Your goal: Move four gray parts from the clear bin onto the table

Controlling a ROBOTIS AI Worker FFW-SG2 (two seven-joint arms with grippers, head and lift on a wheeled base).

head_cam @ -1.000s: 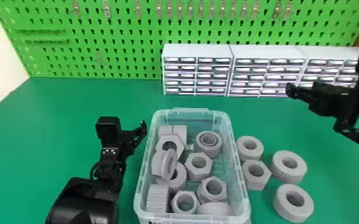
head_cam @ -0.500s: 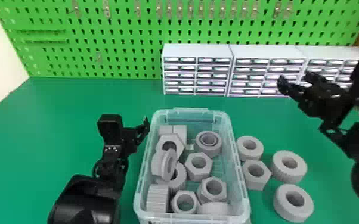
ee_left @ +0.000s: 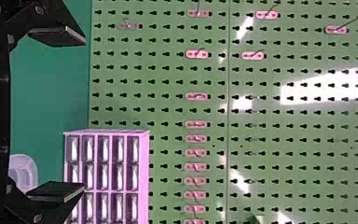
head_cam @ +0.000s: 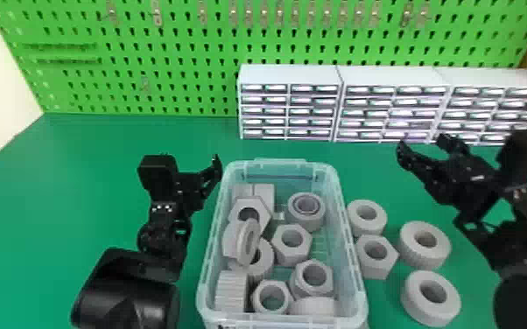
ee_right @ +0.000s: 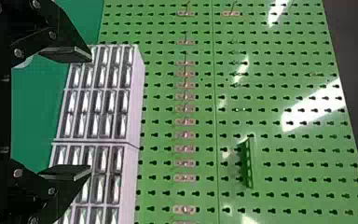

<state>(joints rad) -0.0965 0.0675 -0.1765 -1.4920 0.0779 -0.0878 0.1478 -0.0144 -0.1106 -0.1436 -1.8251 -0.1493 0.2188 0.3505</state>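
Four gray parts are lying on the green table (head_cam: 100,197), head view, just beyond the right wall of the clear bin (head_cam: 282,166): one round collar (head_cam: 365,227), one hex nut (head_cam: 374,269), one knurled ring (head_cam: 422,258), one thick plain ring (head_cam: 429,310). More hex nuts (head_cam: 292,258) and rings are filling the bin, one ring (head_cam: 256,245) leaning tilted on its neighbors. The right gripper (head_cam: 422,146) is hanging past the parts, fingers apart, holding nothing; the left arm (head_cam: 162,227) is standing beside the bin.

Left wrist view: left gripper (ee_left: 83,113), fingers apart, empty, facing pegboard (ee_left: 168,79) and drawer cabinet (ee_left: 142,158).

Right wrist view: fingers parting widely, nothing between.

Step in hand, by judgement: the count is looking complete, so good practice is keeping both grippers high, steering around the outer rings and leaving the bin's contents alone.
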